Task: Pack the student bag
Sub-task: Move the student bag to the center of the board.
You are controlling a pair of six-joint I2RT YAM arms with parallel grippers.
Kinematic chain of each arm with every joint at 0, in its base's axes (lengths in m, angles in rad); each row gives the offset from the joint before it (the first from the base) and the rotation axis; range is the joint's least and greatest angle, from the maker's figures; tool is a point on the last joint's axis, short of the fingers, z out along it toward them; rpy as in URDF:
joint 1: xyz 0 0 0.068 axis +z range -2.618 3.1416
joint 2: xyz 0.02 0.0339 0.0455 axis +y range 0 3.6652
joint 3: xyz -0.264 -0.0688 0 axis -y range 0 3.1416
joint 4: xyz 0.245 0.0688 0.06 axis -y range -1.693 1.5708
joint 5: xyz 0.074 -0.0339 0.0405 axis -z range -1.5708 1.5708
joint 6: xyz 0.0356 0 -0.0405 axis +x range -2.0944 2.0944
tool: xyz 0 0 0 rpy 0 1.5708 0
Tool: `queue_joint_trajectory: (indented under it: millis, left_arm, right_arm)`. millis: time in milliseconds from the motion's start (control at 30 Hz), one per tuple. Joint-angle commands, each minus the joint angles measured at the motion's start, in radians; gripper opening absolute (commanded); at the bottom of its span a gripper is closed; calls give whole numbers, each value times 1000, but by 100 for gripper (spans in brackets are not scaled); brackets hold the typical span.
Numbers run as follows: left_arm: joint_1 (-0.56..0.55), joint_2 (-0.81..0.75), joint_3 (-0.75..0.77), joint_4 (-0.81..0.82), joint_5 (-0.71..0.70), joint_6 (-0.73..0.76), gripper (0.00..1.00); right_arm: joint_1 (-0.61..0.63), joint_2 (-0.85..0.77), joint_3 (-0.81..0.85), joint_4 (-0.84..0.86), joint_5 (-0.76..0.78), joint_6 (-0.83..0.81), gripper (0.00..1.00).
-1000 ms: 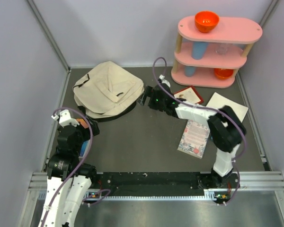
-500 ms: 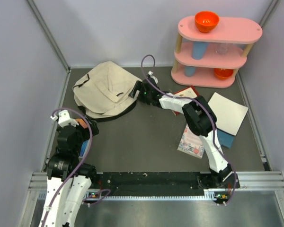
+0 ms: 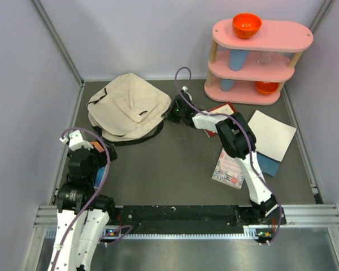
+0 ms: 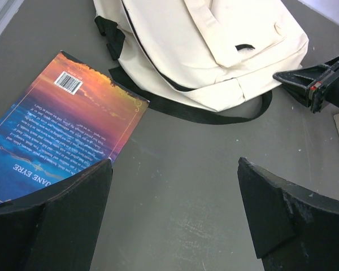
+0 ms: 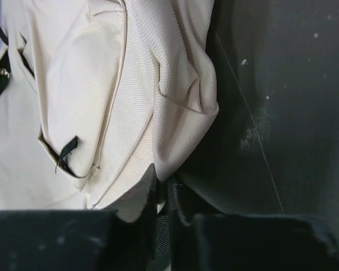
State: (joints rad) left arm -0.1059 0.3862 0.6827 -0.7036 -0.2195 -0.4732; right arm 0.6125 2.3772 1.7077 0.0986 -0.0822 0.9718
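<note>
Limp and light, the cream canvas backpack (image 3: 127,107) likely sags; the right pincer (image 5: 163,189) pinches its corner fabric, the left pincer (image 4: 174,166) gapes empty.

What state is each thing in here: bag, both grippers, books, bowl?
bag: lying flat, front flap down, corner pinched
right gripper: shut on the bag's corner
left gripper: open, empty, above the book's edge
book: closed, back cover up, lying flat
notebook: closed, lying flat
bowl: upright on the shelf, top tier
</note>
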Motion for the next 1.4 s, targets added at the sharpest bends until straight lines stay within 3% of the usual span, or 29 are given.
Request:
queue_joint_trajectory:
  millis: [0, 200, 367, 467, 600, 700, 767, 833, 867, 900, 967, 1067, 1100, 1267, 1367]
  left_arm:
    - [12, 14, 12, 36, 17, 4, 95]
    - [25, 16, 11, 39, 28, 8, 93]
    - [31, 11, 12, 41, 25, 8, 93]
    - [31, 8, 11, 39, 22, 8, 93]
    - [32, 5, 9, 39, 20, 7, 93]
    - [32, 11, 8, 46, 32, 7, 93]
    - [34, 14, 9, 46, 40, 8, 93]
    - [34, 22, 9, 47, 52, 11, 94]
    - [34, 23, 11, 46, 55, 13, 94]
    - [35, 25, 9, 47, 61, 13, 93]
    - [35, 25, 9, 50, 68, 15, 93]
    - [35, 22, 9, 50, 72, 15, 93]
    - [35, 20, 9, 52, 71, 15, 94]
    - [37, 8, 8, 52, 65, 15, 94]
    - [37, 0, 8, 52, 63, 13, 94]
  right_arm:
    - [-17, -87, -62, 96, -68, -21, 0]
    - [-45, -216, 56, 35, -180, -122, 0]
    - [-106, -346, 92, 21, -315, -98, 0]
    - [-149, -474, -6, 23, -372, -107, 0]
    - [-200, -634, -257, 17, -590, -156, 0]
    - [-235, -720, -414, -98, -692, -302, 0]
    - [-253, -754, -482, -256, -627, -425, 8]
    - [-270, -785, -583, -284, -489, -452, 22]
    - [-292, -791, -612, -289, -460, -447, 23]
    - [-296, -797, -655, -287, -426, -447, 31]
    - [-298, -819, -687, -299, -329, -424, 54]
    - [-292, -921, -837, -262, -173, -314, 67]
    - [-274, -955, -882, -158, -174, -286, 71]
    - [-111, -1119, -1026, -54, -47, -106, 74]
    - [9, -1122, -1072, 62, -27, 19, 75]
